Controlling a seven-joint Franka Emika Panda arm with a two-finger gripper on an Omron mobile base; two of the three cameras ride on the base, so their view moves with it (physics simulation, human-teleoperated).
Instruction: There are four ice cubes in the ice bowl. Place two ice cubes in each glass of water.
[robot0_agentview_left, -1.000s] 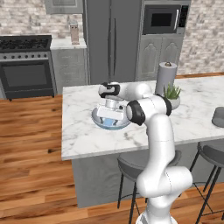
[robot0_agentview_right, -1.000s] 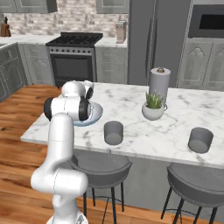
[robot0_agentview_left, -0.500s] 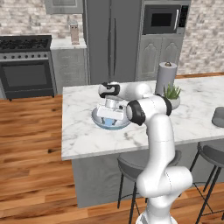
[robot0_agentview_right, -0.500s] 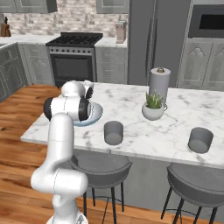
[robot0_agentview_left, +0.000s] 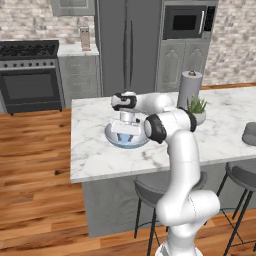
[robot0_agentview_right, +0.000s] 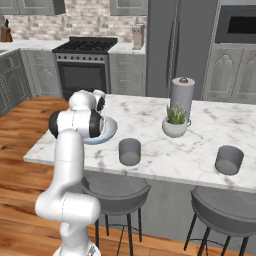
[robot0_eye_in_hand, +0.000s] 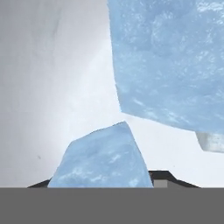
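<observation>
The ice bowl (robot0_agentview_left: 111, 139) sits on the marble island, and my gripper (robot0_agentview_left: 127, 135) reaches down into it from above. In the hand view, one pale-blue ice cube (robot0_eye_in_hand: 103, 162) lies between my gripper (robot0_eye_in_hand: 101, 181) tips, which press against its two sides. A second ice cube (robot0_eye_in_hand: 170, 61) looms large just beyond it, and the corner of a third (robot0_eye_in_hand: 212, 142) shows at the right. The bowl's pale inside (robot0_eye_in_hand: 52, 87) lies behind them. One glass of water (robot0_agentview_right: 130, 151) stands near the front edge beside the ice bowl (robot0_agentview_right: 111, 131). The other glass of water (robot0_agentview_right: 229, 159) stands far to the right.
A small white pot with a green plant (robot0_agentview_right: 175, 125) and a tall paper-towel roll (robot0_agentview_right: 182, 95) stand mid-island behind the glasses. Two dark stools (robot0_agentview_right: 117, 192) stand below the front edge. A stove, fridge and cabinets line the back wall.
The arm stays over the bowl. The base views look nearly the same, with the hand slightly higher.
</observation>
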